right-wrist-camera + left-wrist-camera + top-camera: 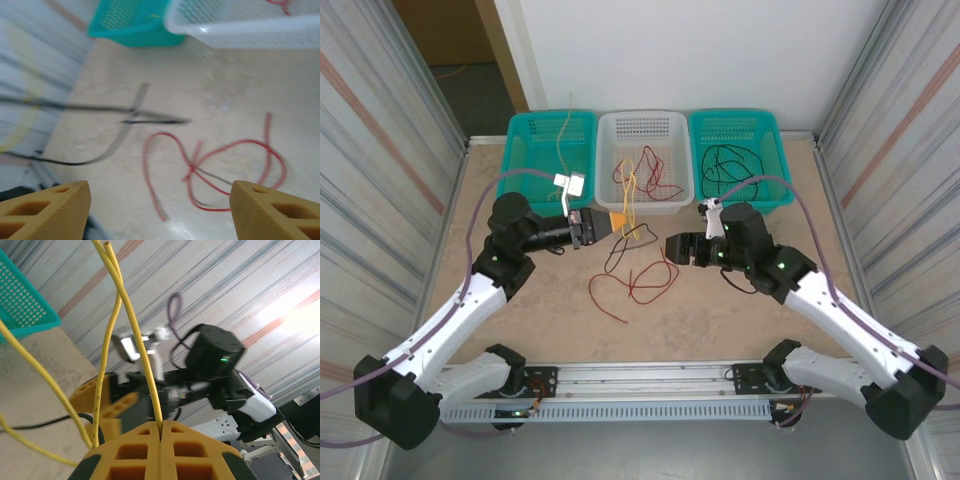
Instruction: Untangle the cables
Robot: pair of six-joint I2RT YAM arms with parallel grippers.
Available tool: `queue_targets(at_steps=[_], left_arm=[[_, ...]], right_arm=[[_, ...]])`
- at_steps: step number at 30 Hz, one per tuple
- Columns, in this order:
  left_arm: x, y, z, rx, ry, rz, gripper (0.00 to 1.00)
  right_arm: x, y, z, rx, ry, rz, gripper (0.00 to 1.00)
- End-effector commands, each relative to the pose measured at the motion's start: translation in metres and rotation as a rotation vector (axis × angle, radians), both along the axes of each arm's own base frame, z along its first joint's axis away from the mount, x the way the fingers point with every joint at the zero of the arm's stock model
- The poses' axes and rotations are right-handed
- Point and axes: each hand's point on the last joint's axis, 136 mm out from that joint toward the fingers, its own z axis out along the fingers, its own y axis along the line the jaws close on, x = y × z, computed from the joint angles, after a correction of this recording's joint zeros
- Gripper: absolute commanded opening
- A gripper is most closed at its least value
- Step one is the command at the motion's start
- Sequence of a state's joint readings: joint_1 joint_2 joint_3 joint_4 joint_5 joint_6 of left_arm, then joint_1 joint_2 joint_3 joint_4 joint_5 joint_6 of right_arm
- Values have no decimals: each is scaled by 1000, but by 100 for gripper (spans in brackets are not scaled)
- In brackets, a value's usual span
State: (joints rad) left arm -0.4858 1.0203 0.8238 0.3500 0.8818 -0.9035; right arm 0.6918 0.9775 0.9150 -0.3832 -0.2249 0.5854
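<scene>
My left gripper (618, 222) is shut on a yellow cable (629, 195) just in front of the white basket (645, 207). In the left wrist view the yellow cable (145, 355) rises from between the pressed-together orange fingers (135, 450). A red cable (610, 308) lies looped on the table between the arms, and a black cable hangs in the air above it. My right gripper (670, 248) hovers near them. In the right wrist view it (160, 205) is open, the red cable lying on the table beyond its fingers and the black cable hanging in the air.
Three baskets line the back edge. The left teal one (515, 150) holds a yellow strand, the white one holds a red strand, and the right teal one (775, 150) holds a black cable (730, 165). Corrugated walls close both sides.
</scene>
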Motion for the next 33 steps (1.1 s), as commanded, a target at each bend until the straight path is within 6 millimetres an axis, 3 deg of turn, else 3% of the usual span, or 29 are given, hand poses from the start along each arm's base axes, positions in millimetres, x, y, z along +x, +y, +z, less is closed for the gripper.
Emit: queue_targets(at_steps=[1,5,8,9,13,17,23,25,29,33], left_arm=[[-1,5,11,-29,-42,29,0],[6,4,4,-4,1,44,0],[6,2,4,-11,14,25,0],[5,2,6,-16,12,23,0],[0,3,14,-32,-2,12,0],[-3,2,19,-25,3,-3,0],[-7,3,23,-19,1,-10,0],[-7,5,24,-18,4,-2,0],[-4,7,24,-1,7,23,0],[13,19,15,55,47,145,0]], right_arm=[[-21,14,44,60,-123,122,76],[-33,28,54,21,-184,202,79],[-27,26,48,-45,-194,180,79],[-19,29,36,-80,-181,169,80],[-8,31,28,-65,-184,157,82],[-8,51,13,-33,-132,239,84],[-1,67,0,-32,-106,266,77],[0,70,-3,-27,-102,278,68],[3,69,-12,-30,-69,277,25],[8,58,-22,-46,-40,234,13]])
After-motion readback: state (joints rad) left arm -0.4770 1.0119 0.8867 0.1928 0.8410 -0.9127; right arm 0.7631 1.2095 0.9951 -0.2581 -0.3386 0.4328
